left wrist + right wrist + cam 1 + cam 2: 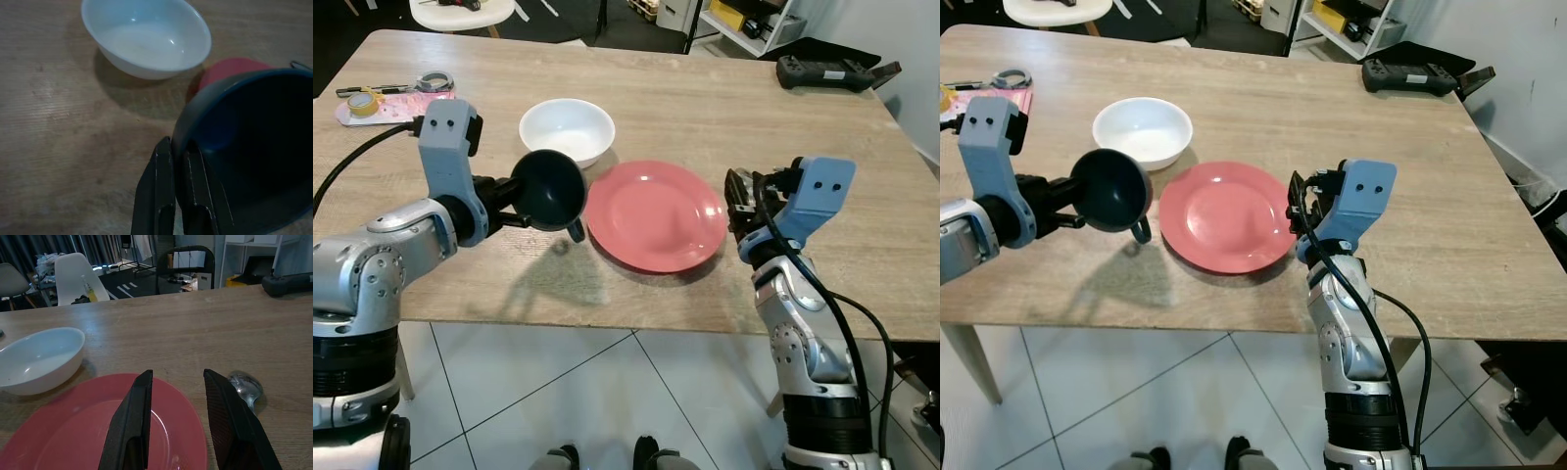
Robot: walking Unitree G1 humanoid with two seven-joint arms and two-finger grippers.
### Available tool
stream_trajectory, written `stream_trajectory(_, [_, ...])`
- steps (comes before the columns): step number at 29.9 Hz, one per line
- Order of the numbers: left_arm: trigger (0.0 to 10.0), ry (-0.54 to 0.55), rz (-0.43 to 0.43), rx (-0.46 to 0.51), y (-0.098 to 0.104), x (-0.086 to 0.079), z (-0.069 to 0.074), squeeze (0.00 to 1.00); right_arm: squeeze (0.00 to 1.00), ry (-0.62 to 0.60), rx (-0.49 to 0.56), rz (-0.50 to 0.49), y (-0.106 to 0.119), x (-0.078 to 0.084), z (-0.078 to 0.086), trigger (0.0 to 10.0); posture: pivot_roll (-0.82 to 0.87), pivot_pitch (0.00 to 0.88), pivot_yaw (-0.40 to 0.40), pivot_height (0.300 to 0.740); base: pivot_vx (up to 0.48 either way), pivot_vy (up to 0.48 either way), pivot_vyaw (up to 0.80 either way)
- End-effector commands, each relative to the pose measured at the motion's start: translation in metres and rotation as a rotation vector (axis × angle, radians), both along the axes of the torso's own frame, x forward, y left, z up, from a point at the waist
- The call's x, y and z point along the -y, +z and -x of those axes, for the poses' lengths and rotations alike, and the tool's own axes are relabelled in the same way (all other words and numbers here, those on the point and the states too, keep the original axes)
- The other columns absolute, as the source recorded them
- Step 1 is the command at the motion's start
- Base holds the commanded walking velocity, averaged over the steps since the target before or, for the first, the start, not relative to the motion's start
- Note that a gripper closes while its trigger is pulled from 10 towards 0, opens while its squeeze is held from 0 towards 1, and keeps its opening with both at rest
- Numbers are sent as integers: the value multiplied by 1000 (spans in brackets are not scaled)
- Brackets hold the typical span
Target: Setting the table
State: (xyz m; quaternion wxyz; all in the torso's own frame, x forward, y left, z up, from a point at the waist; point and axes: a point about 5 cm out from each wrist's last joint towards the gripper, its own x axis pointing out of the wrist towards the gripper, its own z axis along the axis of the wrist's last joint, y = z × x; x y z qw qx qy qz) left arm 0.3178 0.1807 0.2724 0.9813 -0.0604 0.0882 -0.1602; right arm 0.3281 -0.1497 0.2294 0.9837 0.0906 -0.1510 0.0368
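My left gripper (514,199) is shut on the rim of a dark blue mug (550,189). It holds the mug tilted on its side above the wooden table (724,108), just left of a red plate (656,217). The mug's handle points down. A white bowl (567,130) stands empty behind the mug. In the left wrist view the black fingers (164,196) pinch the mug's wall (254,147). My right gripper (741,201) is open at the plate's right edge, its fingers (132,421) over the plate (98,431). A metal spoon (246,386) lies beside the plate.
A pink mat with a tape roll and scissors (382,101) lies at the table's far left. A black device (832,71) rests at the far right corner. The table's front edge (636,323) runs close to my body, with tiled floor below. Chairs and shelves stand beyond the table.
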Motion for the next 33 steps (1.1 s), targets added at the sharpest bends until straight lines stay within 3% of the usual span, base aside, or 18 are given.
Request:
stream_trajectory(1, [10000, 169, 1, -40, -8, -7, 6, 0, 0, -12, -4, -2, -2, 2, 2, 10000, 106, 186, 6, 740, 0, 0, 0])
stream_trajectory(2, [10000, 169, 1, -40, -8, -7, 6, 0, 0, -12, -4, -2, -2, 2, 2, 10000, 106, 186, 6, 740, 0, 0, 0])
stream_trajectory(3, [10000, 334, 49, -110, -22, -13, 9, 0, 0, -7, -7, -5, -3, 1, 1, 10000, 110, 187, 2, 740, 0, 0, 0])
stream_trajectory(4, [10000, 334, 49, -110, -22, -13, 9, 0, 0, -7, -7, -5, -3, 1, 1, 10000, 110, 187, 2, 740, 0, 0, 0])
stream_trajectory(7, [10000, 464, 136, -222, -46, -24, 11, 0, 0, -2, -8, -6, -3, 0, 1, 10000, 109, 188, 0, 740, 0, 0, 0])
stream_trajectory(10, [10000, 495, 192, -272, -57, -27, 9, 0, 0, 0, -8, -5, -3, 0, 1, 10000, 109, 190, -5, 740, 0, 0, 0])
stream_trajectory(11, [10000, 493, 205, -278, -59, -27, 8, 106, 0, 1, -8, -5, -2, 0, 0, 10000, 107, 191, -8, 740, 0, 0, 0])
stream_trajectory(12, [10000, 494, 211, -281, -60, -27, 7, 106, 0, 2, -8, -4, -2, 0, 0, 10000, 107, 191, -8, 740, 0, 0, 0])
stream_trajectory(13, [10000, 491, 221, -272, -59, -26, 5, 1000, 0, 2, -8, -4, -2, 0, 0, 10000, 107, 191, -8, 740, 0, 0, 0])
stream_trajectory(18, [10000, 476, 225, -231, -50, -21, 4, 1000, 0, 2, -7, -3, -2, 0, 1, 10000, 99, 190, -5, 740, 0, 0, 0])
stream_trajectory(23, [10000, 470, 162, -94, -27, -19, 1, 1000, 0, -1, -7, -5, -2, 0, 1, 10000, 98, 189, -3, 740, 0, 0, 0])
stream_trajectory(27, [10000, 497, 55, 24, -11, -25, 0, 1000, 0, -3, -7, -6, -2, 0, 1, 10000, 98, 189, -3, 740, 0, 0, 0])
stream_trajectory(28, [10000, 492, 36, 40, -10, -25, -1, 0, 0, -3, -7, -6, -2, 0, 1, 10000, 99, 189, -1, 740, 0, 0, 0])
stream_trajectory(30, [10000, 476, 38, 39, -11, -24, -1, 0, 0, -3, -7, -7, -2, 0, 1, 10000, 99, 189, -1, 740, 0, 0, 0])
stream_trajectory(31, [10000, 470, 70, 19, -14, -24, -1, 922, 0, -2, -7, -7, -2, 0, 1, 10000, 99, 189, -1, 740, 0, 0, 0])
stream_trajectory(32, [10000, 470, 70, 19, -14, -24, -1, 922, 0, -2, -7, -7, -2, 0, 1, 10000, 99, 189, -1, 740, 0, 0, 0])
stream_trajectory(33, [10000, 463, 91, 5, -18, -23, -1, 1000, 0, -2, -7, -6, -2, 0, 1, 10000, 99, 188, -3, 740, 0, 0, 0])
